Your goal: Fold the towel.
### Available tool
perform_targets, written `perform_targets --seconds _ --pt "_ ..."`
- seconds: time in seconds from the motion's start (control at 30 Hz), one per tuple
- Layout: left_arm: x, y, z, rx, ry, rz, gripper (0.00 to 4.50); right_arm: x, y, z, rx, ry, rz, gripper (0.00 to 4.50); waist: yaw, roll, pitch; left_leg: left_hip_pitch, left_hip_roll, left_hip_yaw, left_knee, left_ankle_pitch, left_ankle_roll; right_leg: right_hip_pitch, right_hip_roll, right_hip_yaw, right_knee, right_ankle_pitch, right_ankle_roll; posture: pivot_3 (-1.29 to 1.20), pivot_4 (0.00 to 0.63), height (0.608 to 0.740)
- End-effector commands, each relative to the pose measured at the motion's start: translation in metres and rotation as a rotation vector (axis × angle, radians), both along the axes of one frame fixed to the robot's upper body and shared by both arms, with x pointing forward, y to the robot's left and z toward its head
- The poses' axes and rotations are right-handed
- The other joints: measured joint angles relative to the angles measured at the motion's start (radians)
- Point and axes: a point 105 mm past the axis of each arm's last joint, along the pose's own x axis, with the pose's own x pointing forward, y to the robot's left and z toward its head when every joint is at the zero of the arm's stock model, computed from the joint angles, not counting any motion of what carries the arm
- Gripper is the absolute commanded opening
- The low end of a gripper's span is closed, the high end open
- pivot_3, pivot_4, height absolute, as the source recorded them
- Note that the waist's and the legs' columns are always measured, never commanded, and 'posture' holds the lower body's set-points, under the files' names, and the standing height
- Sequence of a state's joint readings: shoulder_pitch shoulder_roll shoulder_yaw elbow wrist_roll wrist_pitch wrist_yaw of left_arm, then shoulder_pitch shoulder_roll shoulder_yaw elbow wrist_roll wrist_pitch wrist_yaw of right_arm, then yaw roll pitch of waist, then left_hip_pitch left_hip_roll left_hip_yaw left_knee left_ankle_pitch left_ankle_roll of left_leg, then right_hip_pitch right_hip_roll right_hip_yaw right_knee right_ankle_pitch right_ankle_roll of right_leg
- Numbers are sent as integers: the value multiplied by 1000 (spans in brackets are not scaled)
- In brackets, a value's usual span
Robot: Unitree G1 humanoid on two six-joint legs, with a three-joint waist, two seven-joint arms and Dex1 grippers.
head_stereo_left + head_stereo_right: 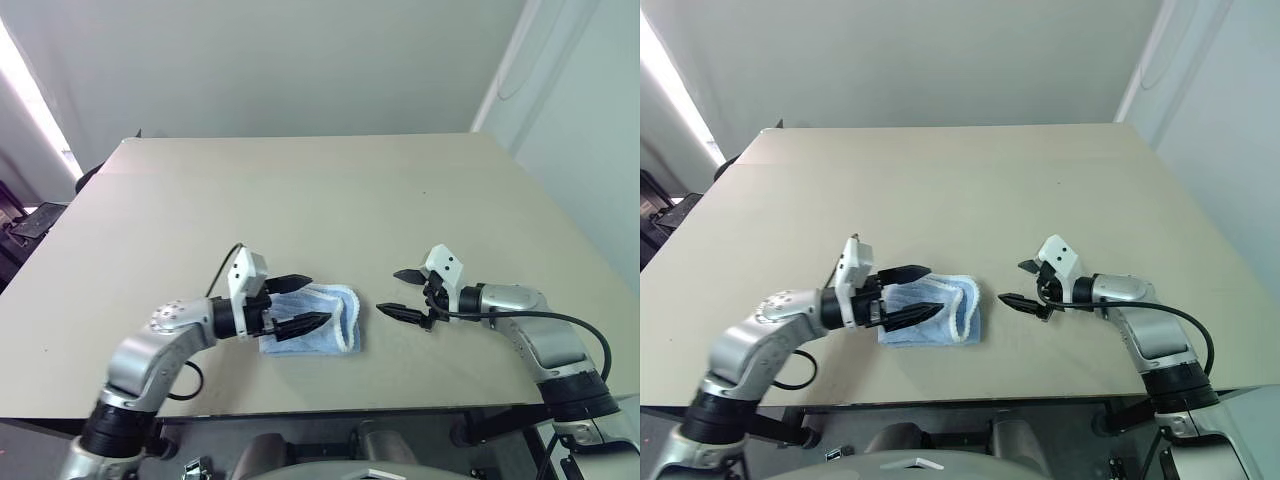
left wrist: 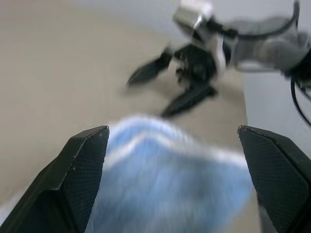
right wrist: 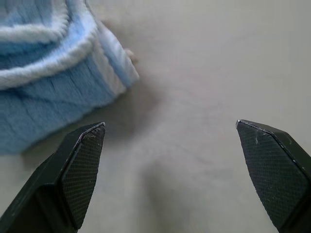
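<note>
Left gripper (image 1: 303, 303): nearest the head camera, at the table's near edge; its two black fingers stand wide apart and point toward the robot's right, reaching over the left part of the towel. One finger lies above the cloth's far edge, the other over its near half. Whether either finger touches the cloth cannot be told; nothing is clamped between them.

Towel (image 1: 335, 322): light blue terry cloth with white stitched edging, lying folded in a compact, roughly rectangular bundle on the table close to the near edge, between the two grippers. Its white-trimmed edges run along the right side and curl over at the far right corner. In the right wrist view the layered edges (image 3: 73, 63) show stacked one on another, with a small pale tab poking out at the corner.

Right gripper (image 1: 402, 292): to the right of the towel and just apart from it, over bare tabletop; fingers spread wide and pointing left toward the cloth, holding nothing.

Table (image 1: 330, 190): plain beige surface, bare beyond the towel.

Surroundings: grey wall behind the table; bright strip of light at the far left.
</note>
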State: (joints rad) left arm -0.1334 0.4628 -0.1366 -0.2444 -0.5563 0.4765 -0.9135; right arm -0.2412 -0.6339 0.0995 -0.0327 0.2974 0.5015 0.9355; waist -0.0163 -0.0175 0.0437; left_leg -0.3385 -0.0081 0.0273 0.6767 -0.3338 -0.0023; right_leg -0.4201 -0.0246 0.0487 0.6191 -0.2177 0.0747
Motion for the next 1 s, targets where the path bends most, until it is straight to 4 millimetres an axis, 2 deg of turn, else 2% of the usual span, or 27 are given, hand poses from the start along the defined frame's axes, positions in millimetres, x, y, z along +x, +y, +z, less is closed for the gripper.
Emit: perform_targets --seconds 0.03,0.13,0.23,0.37,0.47,0.57,0.67,0.8,0.9,1.0 --pt "5 -11 -31 116 -72 -24 4482 3 0 11 9 -34 8 4500 2 0 0 0 0 0 1 0 0 0 0 0 0 0 0 0 0 740" --pt "5 -16 -52 155 -80 -32 4482 0 -1 11 0 -28 17 4500 1 0 0 0 0 0 4 0 0 2 1 0 0 1 1 0 0 740" --pt "15 -22 -62 145 -108 27 4482 -1 -5 14 9 -9 13 4500 5 3 -2 1 1 0 6 -1 1 4 0 0 0 2 2 0 0 740" --pt "16 -31 -67 135 -133 36 4482 -4 -6 15 7 6 18 4500 6 6 -3 2 1 0 7 -1 2 8 0 0 -1 2 5 0 0 740" --pt "19 -30 -65 144 -172 43 4482 -8 -4 19 38 36 46 4500 6 6 -4 2 1 -1 7 -1 2 11 -1 -1 -2 1 6 0 0 740" --pt "25 -24 -52 115 -204 64 4482 -6 -4 24 92 104 39 4500 5 6 -4 2 1 -1 7 -1 2 12 -1 -1 -2 1 6 0 0 740" --pt "35 -14 -28 80 -258 115 4482 -6 0 33 190 180 32 4500 3 6 -3 2 1 -1 7 -1 2 11 0 -1 -2 1 6 0 0 740" --pt "38 3 3 77 -337 139 4482 -10 9 31 281 383 12 4500 0 6 -3 1 3 -2 7 -1 2 6 1 -2 -2 2 5 0 0 740" --pt "32 16 28 49 -353 128 4482 -13 17 24 318 529 -8 4500 -2 6 -3 -1 3 -1 6 -2 3 3 2 -1 -1 4 2 0 0 740" --pt "12 31 39 81 -327 70 4482 -18 27 20 384 669 -7 4500 -3 6 -3 -3 3 -1 6 -2 4 1 1 -1 -1 4 2 0 0 740"
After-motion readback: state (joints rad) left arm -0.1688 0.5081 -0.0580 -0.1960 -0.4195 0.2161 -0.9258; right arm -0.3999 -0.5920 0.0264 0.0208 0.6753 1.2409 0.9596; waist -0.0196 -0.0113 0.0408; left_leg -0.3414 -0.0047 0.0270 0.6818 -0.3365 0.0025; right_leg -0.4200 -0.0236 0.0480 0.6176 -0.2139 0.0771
